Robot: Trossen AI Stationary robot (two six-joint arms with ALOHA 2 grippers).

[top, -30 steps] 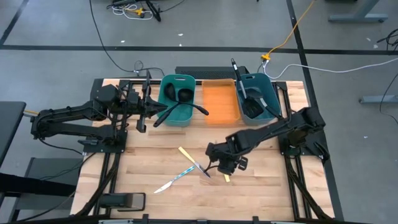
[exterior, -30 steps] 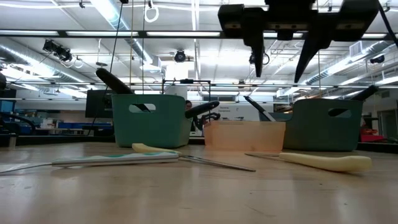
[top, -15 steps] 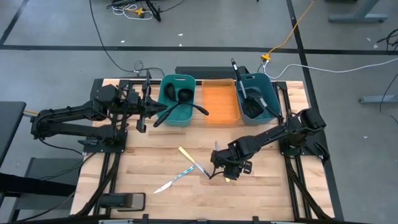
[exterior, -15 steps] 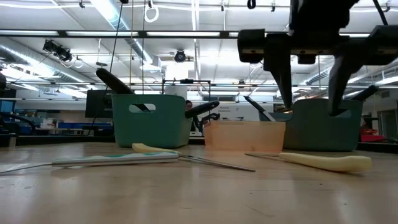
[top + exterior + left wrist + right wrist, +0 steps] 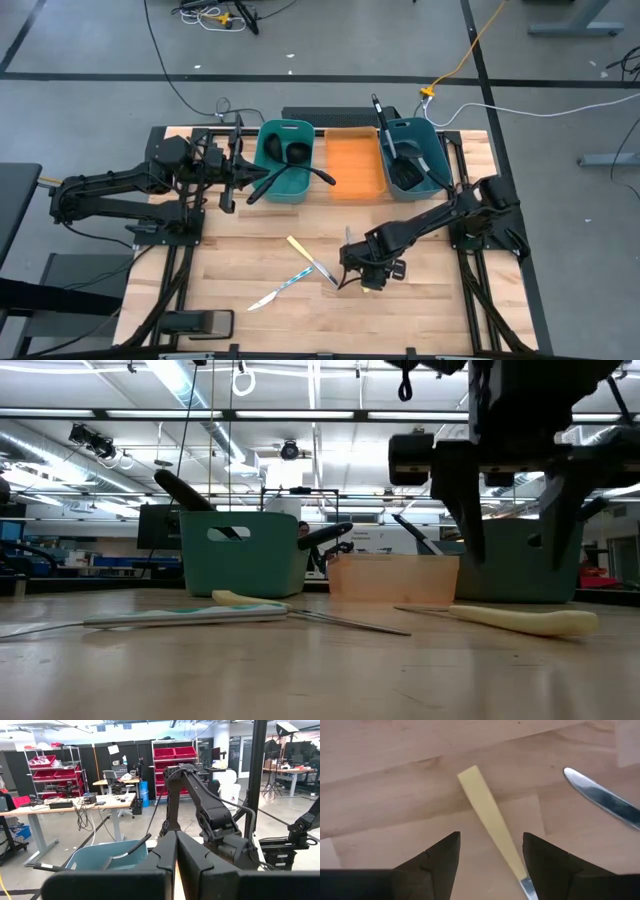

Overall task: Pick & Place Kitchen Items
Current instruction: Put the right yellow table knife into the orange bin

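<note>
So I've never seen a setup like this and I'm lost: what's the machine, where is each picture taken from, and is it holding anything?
It is a two-armed robot at a wooden table. One camera looks down from above, one sits at table height, one rides on each wrist. Knives lie on the wood; two teal bins and an orange tray stand at the back. The right gripper, jaws open, hangs over a yellow-handled knife and holds nothing. The left gripper waits shut by a bin.

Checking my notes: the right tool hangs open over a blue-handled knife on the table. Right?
Not quite: the handle between the right tool's open fingers is pale yellow. The right wrist view shows that yellow-handled knife lying on the table.
</note>
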